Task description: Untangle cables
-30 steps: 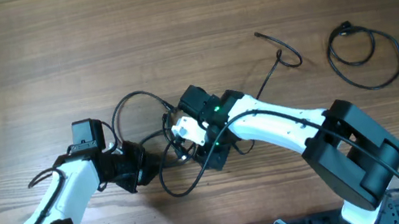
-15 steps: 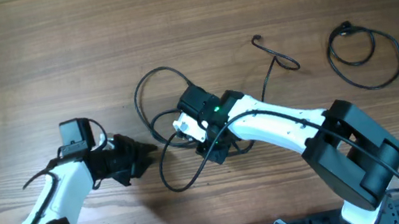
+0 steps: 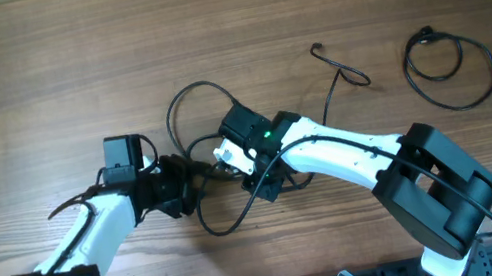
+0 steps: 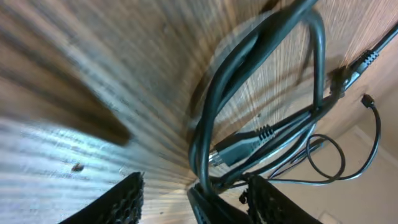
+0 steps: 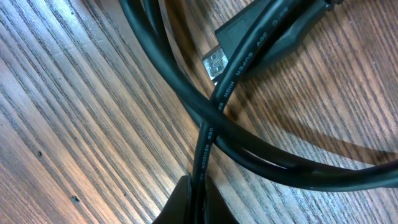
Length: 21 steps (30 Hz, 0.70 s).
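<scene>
Untangling, separation step, overhead and wrist views. The tangle of cables (image 3: 214, 169) lies mid-desk (image 3: 32, 74), one loop reaching toward the far edge and another toward my base. My right claw (image 5: 196, 199) is pinched together on one black cord (image 5: 203, 140) just below the point where a second cord crosses over it, with a USB plug (image 5: 214, 62) lying close beyond. My left claw (image 4: 198, 196) stands apart, its fingers on either side of several strands at the knot's left edge (which strand sits deepest between them I cannot tell). A coiled cable (image 3: 464, 107) lies well apart to the right, seemingly already freed. I judge the step in hand to be a two-point hold. The next move calls for my left claw to close on a single strand, not the one my right holds, and then for a slow outward draw so that the crossing slides open rather than tightens.
</scene>
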Motion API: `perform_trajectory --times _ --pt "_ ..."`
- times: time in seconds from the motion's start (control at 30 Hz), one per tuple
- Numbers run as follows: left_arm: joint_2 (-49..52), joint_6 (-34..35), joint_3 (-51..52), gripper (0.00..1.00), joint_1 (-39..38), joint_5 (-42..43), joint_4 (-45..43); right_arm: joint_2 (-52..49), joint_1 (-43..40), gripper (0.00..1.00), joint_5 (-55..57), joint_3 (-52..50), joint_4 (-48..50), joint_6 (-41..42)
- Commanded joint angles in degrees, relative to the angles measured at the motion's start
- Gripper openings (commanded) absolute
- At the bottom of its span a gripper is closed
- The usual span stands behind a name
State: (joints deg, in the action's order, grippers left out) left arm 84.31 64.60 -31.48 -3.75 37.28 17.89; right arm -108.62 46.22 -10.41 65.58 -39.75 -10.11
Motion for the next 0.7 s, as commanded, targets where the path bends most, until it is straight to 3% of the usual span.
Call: perform_trajectory --times 0.0,0.07,0.23,0.37,0.67 --pt "3.4 2.0 0.1 0.52 -0.5 -0.9 -2.1 0.2 -0.1 0.04 0.8 -0.5 -0.1 1.0" --pt "5.0 1.9 0.1 0.46 -0.5 -0.7 -3.1 0.2 -0.1 0.04 0.8 -0.5 -0.1 1.0" --pt "7.8 1.9 0.1 0.44 -0.7 1.2 -6.2 0.2 -0.1 0.04 0.8 -0.5 -0.1 1.0" --pt "7.8 1.9 0.1 0.25 -0.7 1.2 -6.6 0.2 -0.1 0.04 0.8 -0.5 -0.1 1.0" --pt "7.8 1.9 0.1 0.17 -0.6 5.3 -6.6 0.2 -0.1 0.04 0.8 -0.5 -0.1 1.0"
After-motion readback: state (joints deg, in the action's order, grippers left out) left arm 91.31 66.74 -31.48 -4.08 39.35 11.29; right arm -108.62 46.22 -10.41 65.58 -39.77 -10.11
